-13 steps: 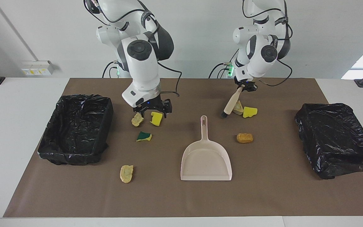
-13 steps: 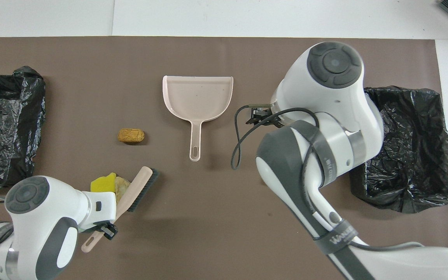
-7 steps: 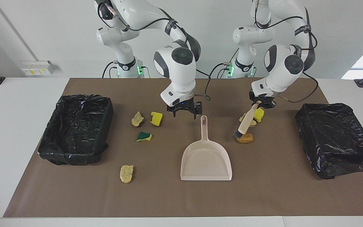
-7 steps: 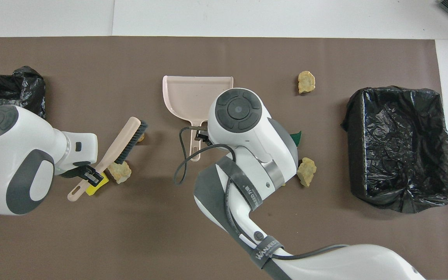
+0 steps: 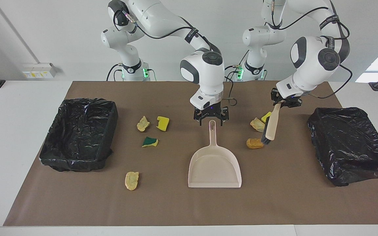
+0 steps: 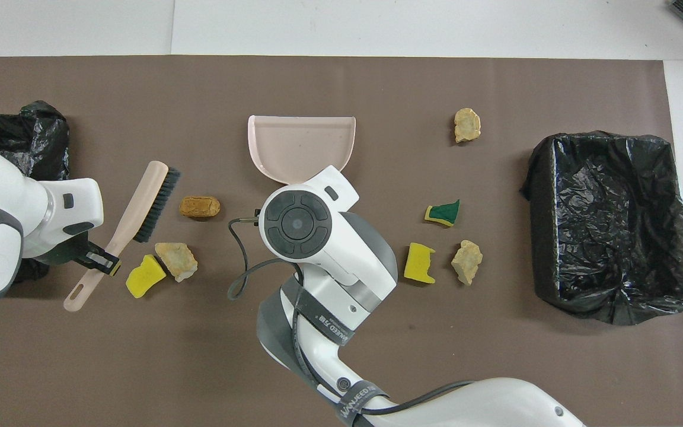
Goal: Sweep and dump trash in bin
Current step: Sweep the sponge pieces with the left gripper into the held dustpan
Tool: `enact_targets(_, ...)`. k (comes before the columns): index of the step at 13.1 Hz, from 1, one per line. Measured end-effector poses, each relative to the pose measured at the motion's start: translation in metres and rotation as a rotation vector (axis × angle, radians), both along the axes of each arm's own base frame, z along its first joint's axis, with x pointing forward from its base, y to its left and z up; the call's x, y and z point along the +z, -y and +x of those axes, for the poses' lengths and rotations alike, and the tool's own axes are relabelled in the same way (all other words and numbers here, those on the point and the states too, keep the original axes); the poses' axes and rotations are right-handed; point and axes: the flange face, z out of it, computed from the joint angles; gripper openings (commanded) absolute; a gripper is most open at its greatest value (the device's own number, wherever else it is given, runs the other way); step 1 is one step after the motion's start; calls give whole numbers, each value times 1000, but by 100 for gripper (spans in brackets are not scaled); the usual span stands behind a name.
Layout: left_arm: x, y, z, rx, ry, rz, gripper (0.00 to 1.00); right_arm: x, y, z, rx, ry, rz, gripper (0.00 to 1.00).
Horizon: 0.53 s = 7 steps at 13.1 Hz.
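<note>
The beige dustpan (image 5: 214,170) (image 6: 301,142) lies mid-table with its handle pointing at the robots. My right gripper (image 5: 211,120) is open, with its fingers above the handle's end. My left gripper (image 5: 285,102) (image 6: 97,260) is shut on the handle of the brush (image 5: 271,126) (image 6: 146,204), whose black bristles stand beside an orange-brown lump (image 5: 254,143) (image 6: 199,206). A beige lump (image 5: 257,124) and a yellow sponge (image 5: 266,116) lie nearer to the robots than that lump. More trash lies toward the right arm's end: a beige lump (image 5: 143,123), a yellow sponge (image 5: 162,123), a green-and-yellow sponge (image 5: 150,141) and a beige lump (image 5: 132,180).
An open bin lined with a black bag (image 5: 79,134) (image 6: 608,225) stands at the right arm's end of the brown mat. A second black-bagged bin (image 5: 349,144) (image 6: 21,136) stands at the left arm's end. In the overhead view my right arm's wrist hides the dustpan's handle.
My right gripper has moved from over the beige lump and yellow sponge to the dustpan handle's end. My left gripper has carried the brush over its nearby lumps to beside the orange-brown lump.
</note>
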Motion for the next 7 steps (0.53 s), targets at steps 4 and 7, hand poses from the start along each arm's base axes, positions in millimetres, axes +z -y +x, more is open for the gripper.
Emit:
enact_targets(4, -12, -20, -20, 244, -29, 83, 0, -24, -2, 7, 35, 51, -25, 92)
enact_targets(7, -26, -24, -49, 466, -15, 158, 0, -61, -8, 5, 77, 51, -77, 88)
